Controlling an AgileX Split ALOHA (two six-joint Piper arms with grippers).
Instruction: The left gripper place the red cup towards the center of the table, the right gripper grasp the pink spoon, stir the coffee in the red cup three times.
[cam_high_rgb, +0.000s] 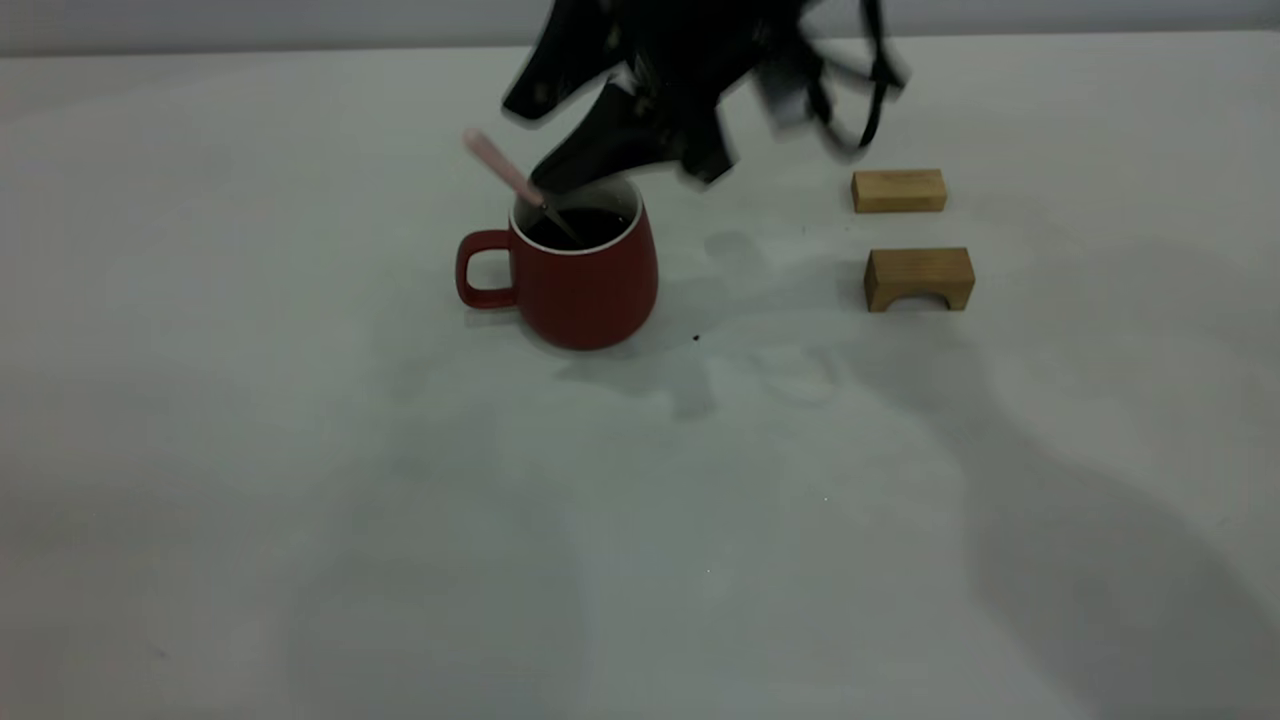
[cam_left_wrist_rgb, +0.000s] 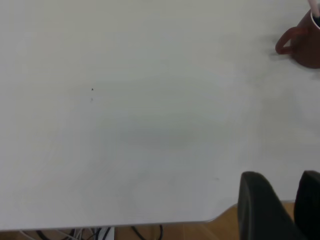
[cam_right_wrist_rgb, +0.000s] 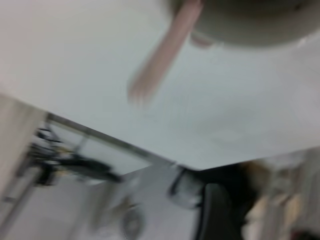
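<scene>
A dark red ceramic mug, the red cup (cam_high_rgb: 585, 270), stands upright near the middle of the pale grey-white table (cam_high_rgb: 300, 450), its loop handle pointing toward the exterior view's left. Dark brown-black coffee (cam_high_rgb: 585, 226) fills it partway, well below the white rim. The pink spoon (cam_high_rgb: 515, 185), slim with a pale pink handle and grey metal neck, leans in the cup with its bowl end sunk in the coffee and its handle tilted up and out to the left. The right gripper (cam_high_rgb: 600, 150), a black arm end with looping cables, hangs just over the cup's rim, opening beside the spoon where handle meets neck. Two tan wooden blocks (cam_high_rgb: 898, 190) lie to the right, well apart from the cup. The left gripper (cam_left_wrist_rgb: 282, 210) sits by the table's edge, far from the cup; its dark fingers (cam_left_wrist_rgb: 257, 205) stand apart, holding nothing.
</scene>
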